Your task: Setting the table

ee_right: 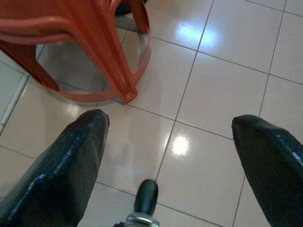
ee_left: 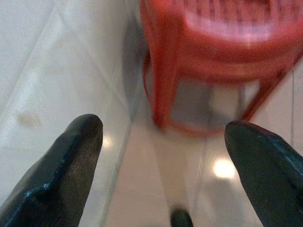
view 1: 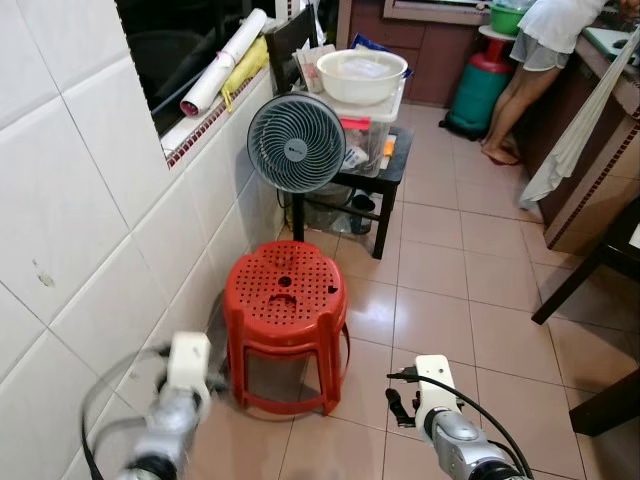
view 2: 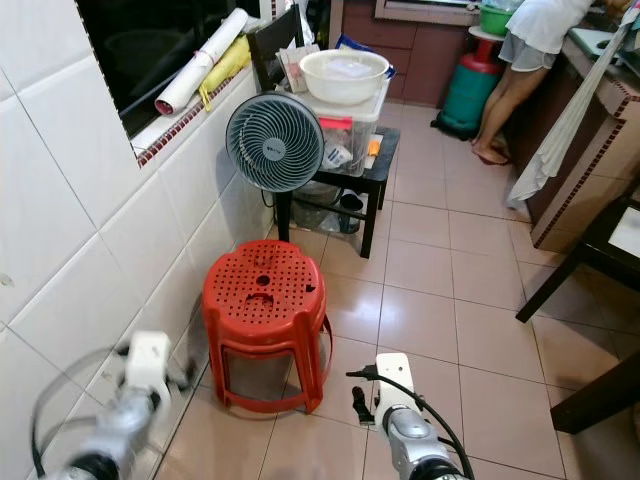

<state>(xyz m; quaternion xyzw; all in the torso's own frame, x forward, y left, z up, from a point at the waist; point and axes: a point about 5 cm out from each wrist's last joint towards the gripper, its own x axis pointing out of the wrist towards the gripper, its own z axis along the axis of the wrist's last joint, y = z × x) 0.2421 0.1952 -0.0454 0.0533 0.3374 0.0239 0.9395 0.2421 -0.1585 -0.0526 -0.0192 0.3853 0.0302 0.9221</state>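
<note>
Both arms hang low over the tiled floor near a red plastic stool (view 1: 285, 300). In the left wrist view my left gripper (ee_left: 163, 127) is open with nothing between its fingers, and the stool's leg (ee_left: 161, 80) stands just ahead by the white wall. In the right wrist view my right gripper (ee_right: 170, 120) is also open and empty over bare tiles, with the stool's foot ring (ee_right: 128, 90) ahead to one side. My left arm (view 1: 185, 375) looks blurred; my right arm (view 1: 435, 395) is beside the stool. A white bowl (view 1: 361, 74) sits on a clear box on a small black table (view 1: 392, 160).
A grey fan (view 1: 296, 142) stands in front of the small table. White tiled wall (view 1: 90, 230) runs along the left. A person (view 1: 530, 70) stands at the counter at the back right, beside a green gas cylinder (view 1: 478, 92). Dark table legs (view 1: 585, 275) are at the right.
</note>
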